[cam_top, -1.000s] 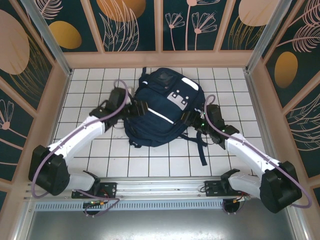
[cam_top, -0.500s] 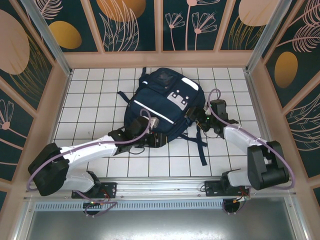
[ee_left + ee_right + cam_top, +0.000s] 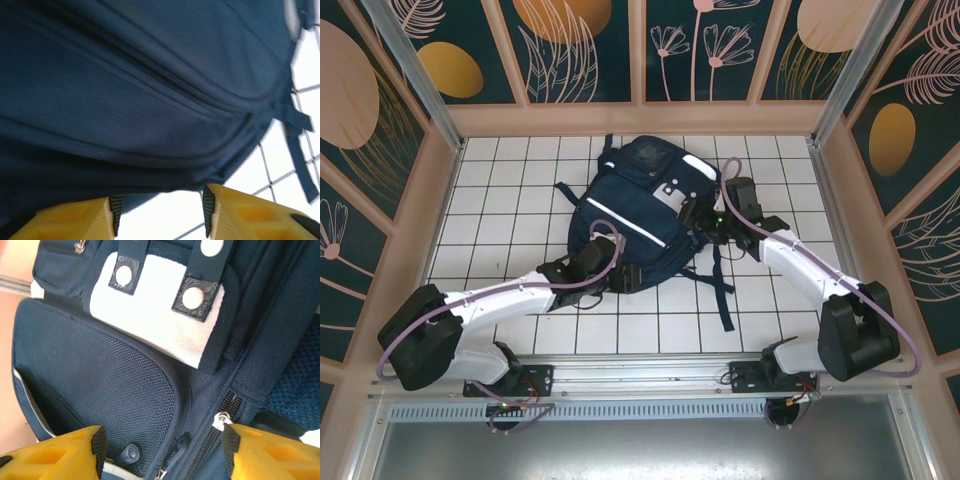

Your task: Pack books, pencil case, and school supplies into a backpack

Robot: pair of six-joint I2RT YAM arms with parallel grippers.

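Left gripper (image 3: 159, 216): jaws part-open, empty; navy backpack (image 3: 125, 100) fabric directly ahead, tiled table (image 3: 250, 175) beneath. Right gripper (image 3: 162, 442): jaws apart, gripping nothing, straddling mesh pocket (image 3: 100, 385); zipper pull (image 3: 221, 419) beside one fingertip.

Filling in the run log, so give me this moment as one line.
left gripper: open, at backpack near edge | right gripper: open, at zipper pull beside mesh pocket | backpack: lying on tiled table
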